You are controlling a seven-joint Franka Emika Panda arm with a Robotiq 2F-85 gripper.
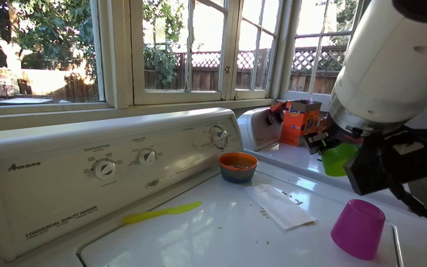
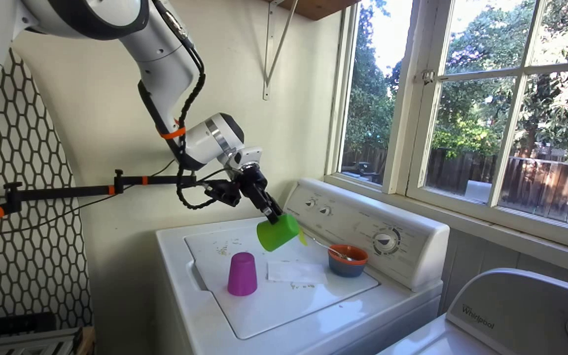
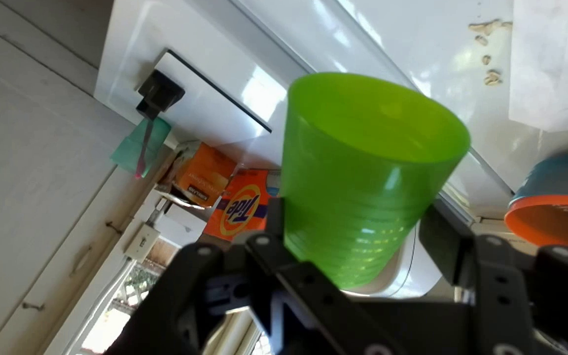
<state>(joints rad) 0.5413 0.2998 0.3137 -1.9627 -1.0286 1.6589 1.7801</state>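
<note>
My gripper [image 3: 361,224] is shut on a green cup [image 3: 363,197] and holds it between its two fingers by the narrower lower part. The gripper also shows in both exterior views [image 1: 334,157] [image 2: 275,216]. The green cup [image 1: 337,163] [image 2: 276,232] is tilted in the air above the white washer top [image 2: 284,315], its mouth pointing down and away from the gripper. Its inner bottom is hidden. A magenta cup [image 1: 358,228] [image 2: 242,273] stands upside down on the washer below. A white paper napkin [image 1: 280,207] [image 2: 296,272] [image 3: 555,64] lies near it.
An orange-rimmed blue bowl [image 1: 238,172] [image 2: 347,266] with a spoon stands by the washer's control panel [image 1: 124,170]. A yellow-green plastic knife [image 1: 161,213] lies along the panel. Small crumbs [image 1: 264,213] are scattered around the napkin. Tide box [image 1: 295,122] stands on the neighbouring machine.
</note>
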